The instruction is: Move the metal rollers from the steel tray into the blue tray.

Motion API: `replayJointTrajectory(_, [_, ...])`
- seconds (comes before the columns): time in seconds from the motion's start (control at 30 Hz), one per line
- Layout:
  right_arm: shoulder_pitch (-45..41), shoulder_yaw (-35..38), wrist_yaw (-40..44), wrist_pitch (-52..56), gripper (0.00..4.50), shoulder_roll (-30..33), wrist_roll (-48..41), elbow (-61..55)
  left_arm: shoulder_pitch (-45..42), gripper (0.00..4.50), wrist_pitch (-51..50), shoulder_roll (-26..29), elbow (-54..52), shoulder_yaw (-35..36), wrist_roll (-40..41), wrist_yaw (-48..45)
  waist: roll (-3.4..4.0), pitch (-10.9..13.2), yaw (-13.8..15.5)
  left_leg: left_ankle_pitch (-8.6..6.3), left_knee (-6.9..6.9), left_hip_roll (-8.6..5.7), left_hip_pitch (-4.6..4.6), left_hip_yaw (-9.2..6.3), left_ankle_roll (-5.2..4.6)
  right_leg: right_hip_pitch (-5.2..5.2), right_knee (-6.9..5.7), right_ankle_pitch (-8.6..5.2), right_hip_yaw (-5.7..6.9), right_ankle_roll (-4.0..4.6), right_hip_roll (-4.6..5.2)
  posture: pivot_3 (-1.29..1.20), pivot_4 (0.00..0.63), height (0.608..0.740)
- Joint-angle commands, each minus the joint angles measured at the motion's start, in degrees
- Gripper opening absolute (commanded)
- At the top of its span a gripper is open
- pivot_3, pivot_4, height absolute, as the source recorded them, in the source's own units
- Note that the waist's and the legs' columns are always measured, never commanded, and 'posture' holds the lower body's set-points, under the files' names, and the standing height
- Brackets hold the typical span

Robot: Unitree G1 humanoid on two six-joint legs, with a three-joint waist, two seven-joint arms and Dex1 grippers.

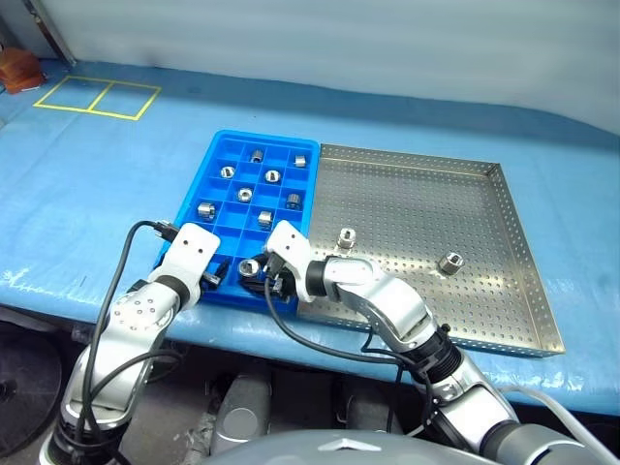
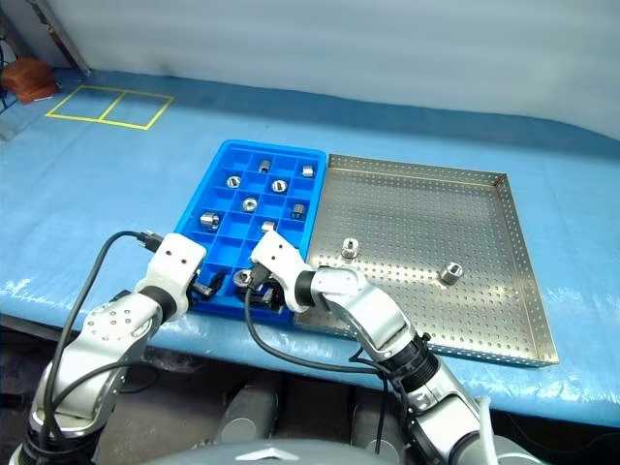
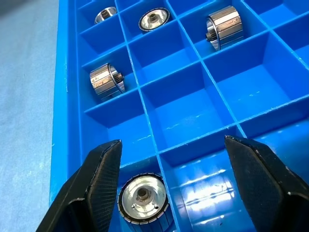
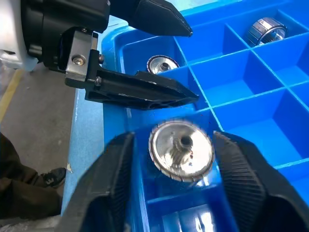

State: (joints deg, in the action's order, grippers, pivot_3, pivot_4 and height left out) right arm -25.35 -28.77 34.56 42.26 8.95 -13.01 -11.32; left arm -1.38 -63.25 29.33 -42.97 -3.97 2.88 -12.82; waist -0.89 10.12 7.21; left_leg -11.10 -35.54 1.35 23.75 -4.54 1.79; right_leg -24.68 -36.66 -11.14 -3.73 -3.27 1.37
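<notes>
I see both hands at the near edge of the bright blue plastic tray with its grid of small square compartments (image 1: 260, 184), which lies on the desk with the blue cover (image 1: 87, 184), touching the left side of the large square steel tray with the perforated floor (image 1: 426, 208). My right hand (image 4: 181, 181) reaches across from the steel tray and its two black fingers stand apart, one on each side of a small shiny metal roller with a dark centre hole (image 4: 181, 152); the roller sits between them over a compartment in the near row, and I cannot tell if the fingers touch it. My left hand (image 3: 171, 181) is open, with its fingers wide over the near left corner of the blue tray, and one more roller (image 3: 143, 198) lies in the compartment just below it, close to one finger. Several other rollers (image 1: 273, 176) already lie in the farther compartments, one in each. On the steel tray I count two rollers: one (image 1: 346, 236) near the blue tray and one (image 1: 450, 261) more to the right, well apart.
</notes>
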Motion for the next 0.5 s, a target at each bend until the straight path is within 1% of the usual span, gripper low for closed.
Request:
replayJointTrajectory(0.03, [0.18,2.78,-2.45,-4.28,3.59,-0.62,1.31,-2.30,-1.50,3.70,2.66,-0.63,-0.12,-0.60,0.54,-1.01,0.00,0.00,0.01,0.00,0.00,0.00,0.01,0.00,0.00,-0.01,0.01,0.00,0.00,0.00,0.00,0.36,0.150,0.740])
replayJointTrajectory(0.2, [1.43,10.16,-5.75,-4.14,3.59,1.57,1.01,-7.99,-4.37,3.70,8.86,-6.70,2.43,-2.61,4.08,-3.33,-0.02,0.00,0.12,0.01,-0.02,-0.01,0.05,0.01,0.04,0.03,0.10,0.01,0.02,-0.01,0.03,0.31,0.150,0.740])
replayJointTrajectory(0.33, [3.37,17.47,-10.53,-1.09,3.59,5.94,2.83,-12.16,-7.10,3.70,13.24,-9.52,6.16,-6.78,4.56,-5.01,-0.03,0.01,0.00,0.01,-0.03,-0.02,0.09,0.02,0.05,0.05,0.21,0.03,0.01,-0.05,0.04,0.27,0.150,0.740])
replayJointTrajectory(0.43, [6.65,23.03,-13.61,1.96,3.59,10.64,4.78,-14.90,-9.97,3.70,17.81,-11.68,9.65,-9.75,5.85,-7.63,-0.02,0.01,-0.25,0.00,0.01,-0.02,0.10,0.02,0.05,0.07,0.32,0.04,0.00,-0.06,0.04,0.22,0.150,0.740])
replayJointTrajectory(0.5, [8.56,25.41,-15.06,3.71,3.59,12.58,5.55,-15.93,-11.71,3.70,19.99,-13.10,12.31,-10.49,6.45,-8.84,-0.02,0.00,-0.70,0.00,0.02,-0.02,0.14,0.03,0.05,0.06,0.36,0.04,0.00,-0.06,0.04,0.20,0.150,0.740])
